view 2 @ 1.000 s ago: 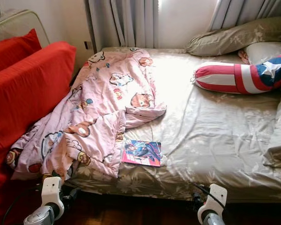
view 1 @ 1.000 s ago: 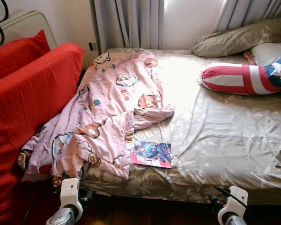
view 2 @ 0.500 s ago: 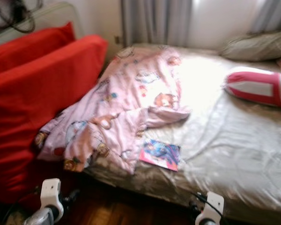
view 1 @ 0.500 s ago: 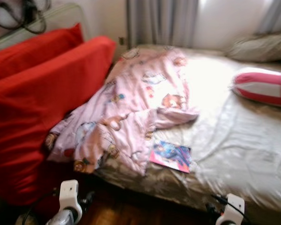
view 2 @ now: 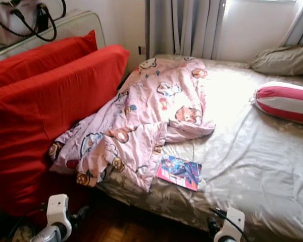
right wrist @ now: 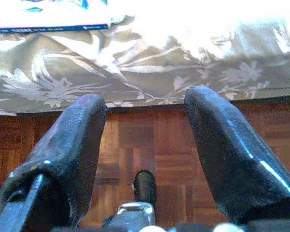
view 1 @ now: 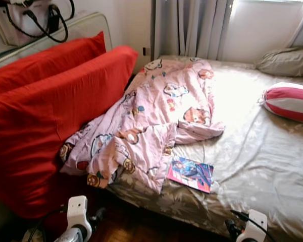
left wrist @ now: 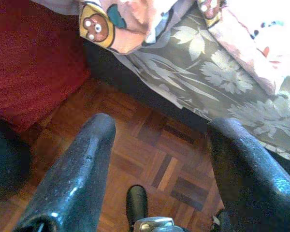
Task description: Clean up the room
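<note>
Both tools spread above parquet (left wrist: pixel 150 145) beside bed edge (right wrist: pixel 135 92)

Readable text: we find none that we can make out.
Comic book (view 1: pixel 190 174) cover: colourful artwork, any title too small for us to read (it lies on the bed (view 1: pixel 262 151)).
Pink blanket (view 1: pixel 156 116): cartoon animal prints, no words we can read.
Striped pillow (view 1: pixel 289 101): red and white bands, no lettering.

Open stretch of grey floral bedsheet (view 1: pixel 257 151) right of the comic book (view 1: pixel 190 174), crumpled pink cartoon blanket (view 1: pixel 151 121) covering the bed's left side, red cushions (view 1: pixel 50 116) walling off the left, striped bolster (view 1: pixel 290 103) near the far right, bare parquet floor (left wrist: pixel 150 154) below the bed edge.
</note>
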{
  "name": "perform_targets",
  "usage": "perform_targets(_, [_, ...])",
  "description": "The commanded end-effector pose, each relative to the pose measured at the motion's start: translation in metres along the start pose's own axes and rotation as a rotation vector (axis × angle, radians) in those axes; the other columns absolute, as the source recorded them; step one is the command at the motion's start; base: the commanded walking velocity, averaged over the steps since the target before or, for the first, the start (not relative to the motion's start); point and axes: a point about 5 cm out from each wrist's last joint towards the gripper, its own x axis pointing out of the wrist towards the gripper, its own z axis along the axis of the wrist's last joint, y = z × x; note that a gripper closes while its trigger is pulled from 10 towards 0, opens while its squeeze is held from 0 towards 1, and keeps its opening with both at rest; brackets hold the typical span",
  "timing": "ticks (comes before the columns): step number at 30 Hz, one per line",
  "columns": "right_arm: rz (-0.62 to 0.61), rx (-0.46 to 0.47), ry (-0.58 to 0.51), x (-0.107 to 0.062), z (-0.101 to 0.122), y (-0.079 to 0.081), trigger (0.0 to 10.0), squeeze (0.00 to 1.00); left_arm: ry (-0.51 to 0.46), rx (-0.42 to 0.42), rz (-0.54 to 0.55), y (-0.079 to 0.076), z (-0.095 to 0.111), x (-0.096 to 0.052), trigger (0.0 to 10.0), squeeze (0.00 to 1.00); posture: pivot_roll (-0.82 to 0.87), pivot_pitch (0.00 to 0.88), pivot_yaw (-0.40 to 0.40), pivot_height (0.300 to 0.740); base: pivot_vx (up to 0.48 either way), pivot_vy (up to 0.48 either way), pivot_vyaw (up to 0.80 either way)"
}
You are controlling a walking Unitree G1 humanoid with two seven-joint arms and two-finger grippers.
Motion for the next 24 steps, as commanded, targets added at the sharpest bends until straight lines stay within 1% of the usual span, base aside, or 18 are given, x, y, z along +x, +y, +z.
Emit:
perform_targets(1, [-0.002,0.001,0.01,0.001,0.001,0.0,10.0,0.0,0.029,0.0,0.006,0.002,-0.007,-0.002,10.0,0.0,-0.05,0.0,-0.017,0.74,0.319,0.0,0.0])
perform_targets(12, [0.005,-0.016,0.016,0.001,0.002,0.0,10.0,0.0,0.033,-0.01,0.002,-0.002,-0.008,-0.002,10.0,0.0,-0.06,0.0,-0.022,0.74,0.322,0.0,0.0])
perform_targets(16, [-0.001,-0.009,0.011,0.001,0.004,-0.002,10.0,0.0,0.024,-0.028,0.007,-0.002,-0.006,-0.001,10.0,0.0,-0.06,0.0,-0.023,0.74,0.32,0.0,0.0])
perform_targets(19, [0.002,-0.003,-0.006,0.002,0.008,-0.002,10.0,0.0,0.006,-0.036,0.012,-0.001,-0.002,0.0,10.0,0.0,-0.06,0.0,-0.025,0.74,0.0,0.0,0.0])
perform_targets(22, [0.042,0.002,-0.081,0.006,0.026,0.006,10.0,0.0,-0.053,-0.062,0.007,-0.002,0.012,0.004,10.0,0.0,-0.06,0.005,-0.027,0.74,0.0,0.0,0.0])
perform_targets(23, [0.075,-0.009,-0.127,0.008,0.037,0.013,10.0,0.0,-0.104,-0.071,-0.007,-0.004,0.022,0.006,10.0,0.0,-0.06,0.012,-0.029,0.74,0.0,0.0,0.0])
perform_targets(24, [0.075,-0.009,-0.127,0.008,0.037,0.013,10.0,0.0,-0.104,-0.071,-0.007,-0.004,0.022,0.006,10.0,0.0,-0.06,0.012,-0.029,0.74,0.0,0.0,0.0])
